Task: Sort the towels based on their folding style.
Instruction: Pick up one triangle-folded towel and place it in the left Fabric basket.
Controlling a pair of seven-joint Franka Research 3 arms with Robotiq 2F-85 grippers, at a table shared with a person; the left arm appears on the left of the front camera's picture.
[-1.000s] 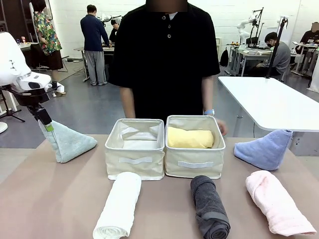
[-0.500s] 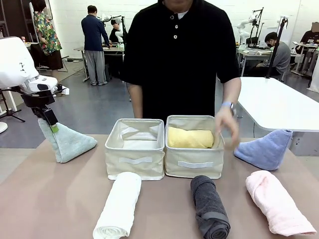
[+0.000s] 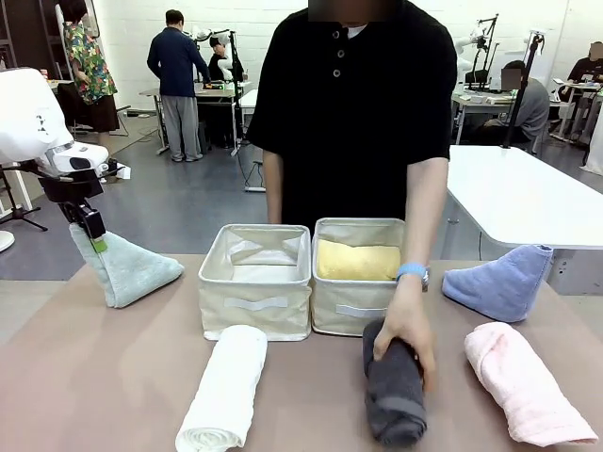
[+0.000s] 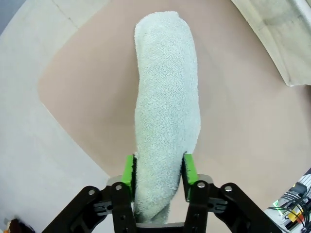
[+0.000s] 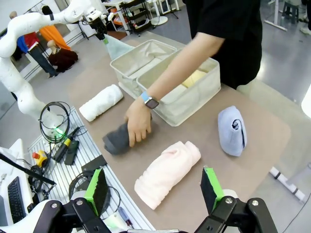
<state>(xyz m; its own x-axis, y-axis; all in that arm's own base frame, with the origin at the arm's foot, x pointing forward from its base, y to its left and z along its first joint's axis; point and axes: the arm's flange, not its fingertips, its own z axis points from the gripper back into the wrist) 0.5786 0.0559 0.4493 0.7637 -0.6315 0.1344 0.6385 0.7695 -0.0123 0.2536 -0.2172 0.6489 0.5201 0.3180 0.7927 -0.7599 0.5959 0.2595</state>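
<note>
Over the table, the left claw pinches the pale teal towel; the right claw gapes wide.

Person's hand, earlier beside the basket, now on the dark grey roll.

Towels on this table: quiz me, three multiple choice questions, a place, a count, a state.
1. Where is the yellow towel? A in the right basket; B in the left basket; C on the table.
2. How many towels lie outside the baskets? A three; B five; C six.
3. The left gripper is: A open; B shut on the pale teal towel; C shut on nothing.
Answers: A, yellow shows inside it; B, pale teal, white, dark grey, pink, light blue lie outside; B, green pads squeeze it.
</note>
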